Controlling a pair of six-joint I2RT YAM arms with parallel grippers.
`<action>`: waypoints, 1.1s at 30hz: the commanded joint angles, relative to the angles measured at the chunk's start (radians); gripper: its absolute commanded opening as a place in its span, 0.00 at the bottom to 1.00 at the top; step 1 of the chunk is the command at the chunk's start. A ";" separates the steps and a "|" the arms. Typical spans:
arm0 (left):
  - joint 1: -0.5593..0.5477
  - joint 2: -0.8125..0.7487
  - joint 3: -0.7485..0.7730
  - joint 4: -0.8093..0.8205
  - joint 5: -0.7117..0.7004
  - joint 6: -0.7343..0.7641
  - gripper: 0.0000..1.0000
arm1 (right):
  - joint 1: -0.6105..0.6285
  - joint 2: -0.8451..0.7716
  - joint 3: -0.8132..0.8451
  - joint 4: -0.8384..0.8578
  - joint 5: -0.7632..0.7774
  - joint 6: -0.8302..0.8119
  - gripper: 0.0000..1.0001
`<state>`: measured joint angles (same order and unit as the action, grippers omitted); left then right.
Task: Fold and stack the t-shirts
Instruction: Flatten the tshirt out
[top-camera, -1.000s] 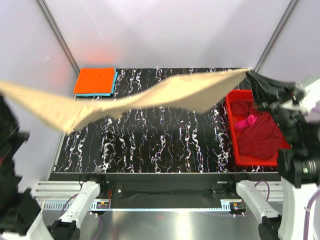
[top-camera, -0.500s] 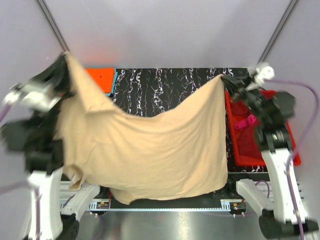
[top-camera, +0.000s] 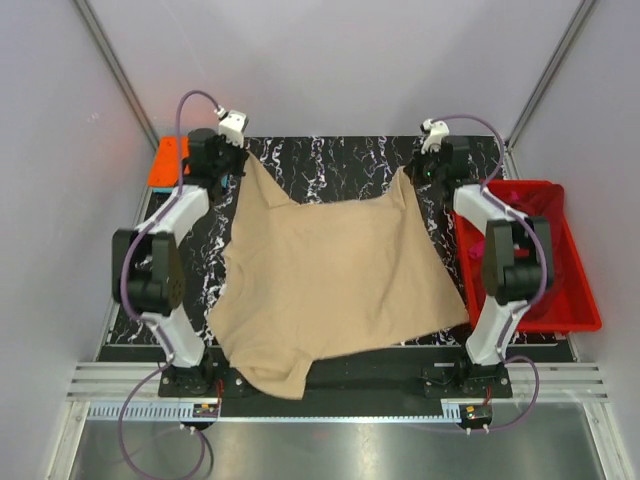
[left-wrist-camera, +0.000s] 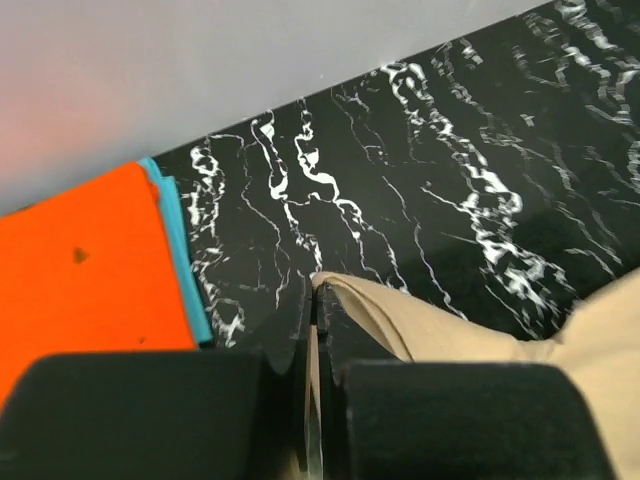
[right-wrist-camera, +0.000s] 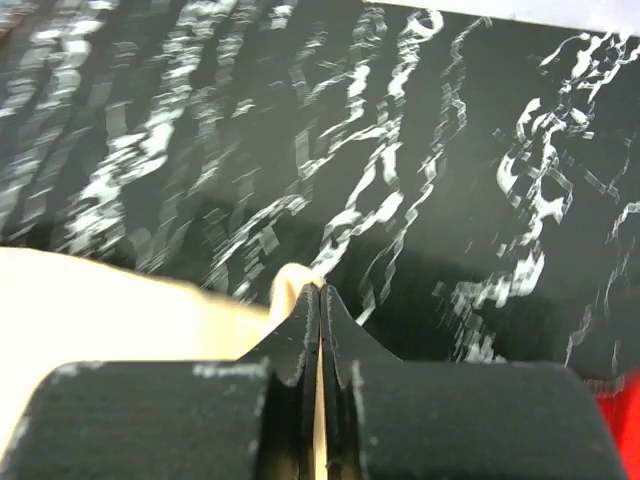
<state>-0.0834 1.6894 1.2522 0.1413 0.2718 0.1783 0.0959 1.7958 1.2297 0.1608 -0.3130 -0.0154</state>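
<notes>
As tools (top-camera: 243, 160) (top-camera: 412, 172) seemingly grip, tan t-shirt (top-camera: 330, 270) lies between.

Both arms stretch from their bases toward twelve o'clock, elbows bowed outward. The left gripper (top-camera: 243, 160) sits near eleven o'clock and the right gripper (top-camera: 410, 172) near one (each pinched tight on a corner of the tan t-shirt (top-camera: 330, 270)).

Big tan tee spread out, little folded stack in the corner

The tan t-shirt (top-camera: 330, 275) lies open across the middle of the tabletop (top-camera: 330, 160). It's a bit rumpled, and its near-left part spills over the near edge. The left fingers (left-wrist-camera: 288, 325) and right fingers (right-wrist-camera: 298, 325) pinch its two far corners. At the far-left corner, an orange t-shirt (left-wrist-camera: 80, 270) sits folded flat on a light blue t-shirt (left-wrist-camera: 183, 255).
</notes>
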 joint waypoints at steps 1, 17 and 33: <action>-0.004 0.100 0.217 0.098 -0.013 -0.039 0.00 | -0.004 0.134 0.216 -0.042 0.063 -0.050 0.00; -0.003 0.319 0.731 -0.110 -0.091 -0.059 0.00 | -0.015 0.334 0.697 -0.392 0.063 -0.073 0.00; -0.001 -0.400 0.497 -0.059 -0.072 -0.023 0.00 | -0.015 -0.453 0.363 -0.267 0.011 -0.124 0.00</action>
<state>-0.0845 1.4059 1.8050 -0.0120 0.1963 0.1379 0.0849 1.5127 1.6814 -0.2050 -0.2596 -0.1307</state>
